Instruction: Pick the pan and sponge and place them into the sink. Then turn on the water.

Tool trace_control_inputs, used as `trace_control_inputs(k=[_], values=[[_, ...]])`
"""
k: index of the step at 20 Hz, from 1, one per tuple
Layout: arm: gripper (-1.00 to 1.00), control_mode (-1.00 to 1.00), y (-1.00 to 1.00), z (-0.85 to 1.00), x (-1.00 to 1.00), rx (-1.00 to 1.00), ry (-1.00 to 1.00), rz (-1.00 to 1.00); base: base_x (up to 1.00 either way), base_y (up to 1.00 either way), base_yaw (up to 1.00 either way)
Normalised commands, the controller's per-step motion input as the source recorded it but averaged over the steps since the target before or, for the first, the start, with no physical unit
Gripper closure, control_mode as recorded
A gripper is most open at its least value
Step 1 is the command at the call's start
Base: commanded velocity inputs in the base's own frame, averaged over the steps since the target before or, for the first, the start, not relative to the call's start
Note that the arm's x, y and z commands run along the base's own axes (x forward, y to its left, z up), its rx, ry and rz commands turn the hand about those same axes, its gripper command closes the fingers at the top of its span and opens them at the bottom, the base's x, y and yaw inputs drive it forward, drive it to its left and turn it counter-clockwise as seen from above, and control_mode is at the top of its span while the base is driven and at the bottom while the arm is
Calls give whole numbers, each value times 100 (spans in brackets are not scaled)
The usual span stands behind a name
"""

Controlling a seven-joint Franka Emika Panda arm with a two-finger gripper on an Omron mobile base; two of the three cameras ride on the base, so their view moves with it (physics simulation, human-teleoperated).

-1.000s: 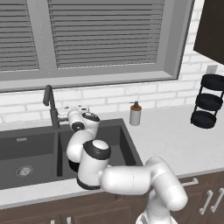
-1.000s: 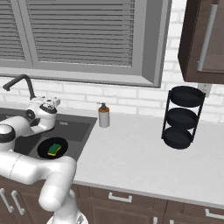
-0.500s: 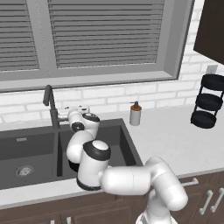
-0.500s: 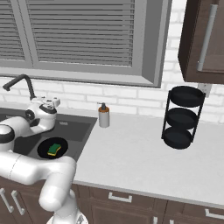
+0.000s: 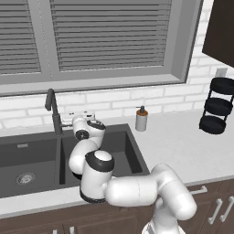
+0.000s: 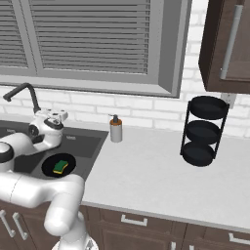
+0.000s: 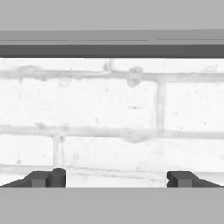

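In the right basin of the sink (image 6: 93, 146), to the right of the faucet (image 6: 22, 93), the pan (image 6: 58, 165) lies flat on the basin floor with the sponge (image 6: 60, 166) resting on it, green face up; both objects have thus been delivered, and the first part of the task reads as complete. Behind the sink, beside the faucet (image 5: 52, 112) base, the gripper (image 5: 77, 116) is held level with its fingers spread wide and the faucet's dark handle between them. In the hand view the two fingertips (image 7: 48, 178) stand far apart, and the camera faces the white brick wall (image 7: 109, 122) behind the faucet, below the dark window sill (image 7: 109, 50). No stream of water is visible at the faucet spout in either base view, so the water appears not yet turned on; this is judged to be the one step left. The position of the open gripper close to the faucet suggests that the arm is set up for that step, though contact with the faucet cannot be told from these views. To the right of the sink, the soap dispenser (image 6: 115, 129) stands upright on the counter (image 6: 161, 180), and well beyond it the black tiered rack (image 6: 202, 132).
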Motion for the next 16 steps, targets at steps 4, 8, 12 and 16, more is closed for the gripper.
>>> trace_control_inputs(k=[4,8,12,16], values=[[-100,-100,-68,0,2,0,-7,0,0,0,0],[-100,-100,-67,0,3,0,-6,0,0,0,0],[-100,-100,-62,-2,6,0,-5,0,0,0,0],[-100,-100,-56,-3,9,0,-4,0,0,0,0]])
